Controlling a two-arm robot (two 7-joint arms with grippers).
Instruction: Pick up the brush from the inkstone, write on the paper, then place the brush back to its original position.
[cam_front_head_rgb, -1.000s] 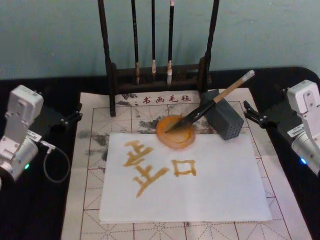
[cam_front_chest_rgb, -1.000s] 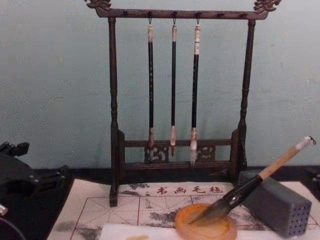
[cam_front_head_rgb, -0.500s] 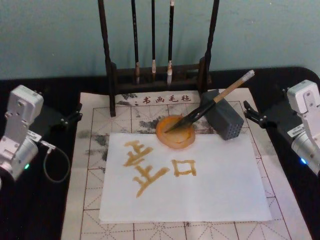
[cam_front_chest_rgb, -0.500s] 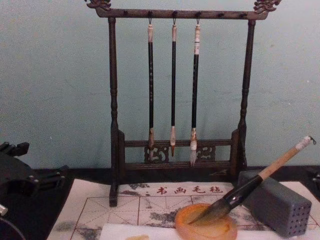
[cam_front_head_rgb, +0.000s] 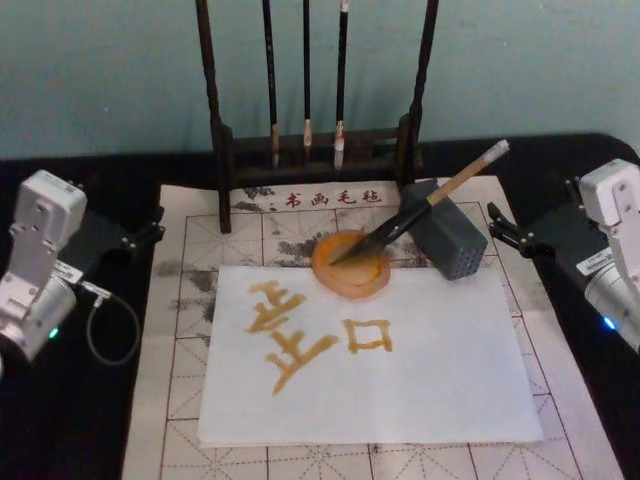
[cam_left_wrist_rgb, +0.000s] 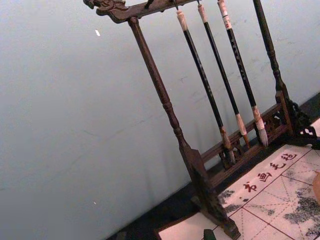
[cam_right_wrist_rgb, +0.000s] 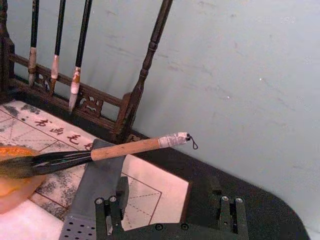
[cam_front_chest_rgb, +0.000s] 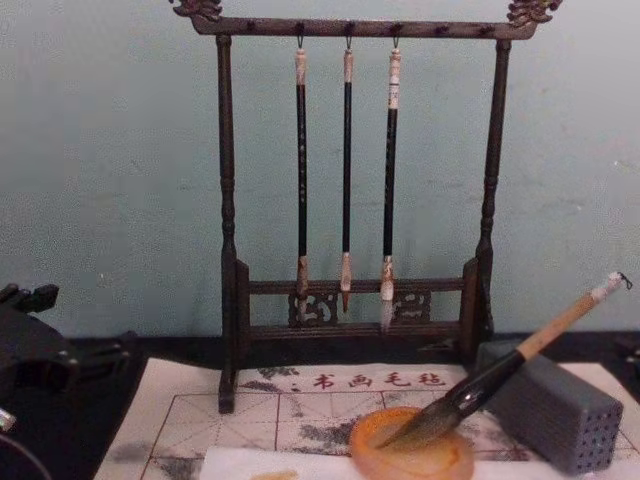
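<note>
The brush (cam_front_head_rgb: 430, 200) lies slanted, its dark bristles down in the orange inkstone (cam_front_head_rgb: 345, 285) and its tan handle propped on a grey block (cam_front_head_rgb: 455, 245). Nothing holds it. In front of the dish, the white paper (cam_front_head_rgb: 440, 370) carries amber characters. My right gripper (cam_front_head_rgb: 500, 228) hovers open to the right of the block, apart from the brush. In the right wrist view its fingers (cam_right_wrist_rgb: 107, 207) stand wide, short of the brush (cam_right_wrist_rgb: 125, 149). My left gripper (cam_front_head_rgb: 148, 232) rests open at the mat's left edge.
A dark wooden rack (cam_front_head_rgb: 310, 150) with three thin hanging brushes stands behind the inkstone. The beige gridded mat (cam_front_head_rgb: 180, 400) lies under the paper on a black table. A looped cable (cam_front_head_rgb: 100, 325) hangs by the left arm.
My right gripper has stayed in place. The brush, the inkstone and the left arm have not moved.
</note>
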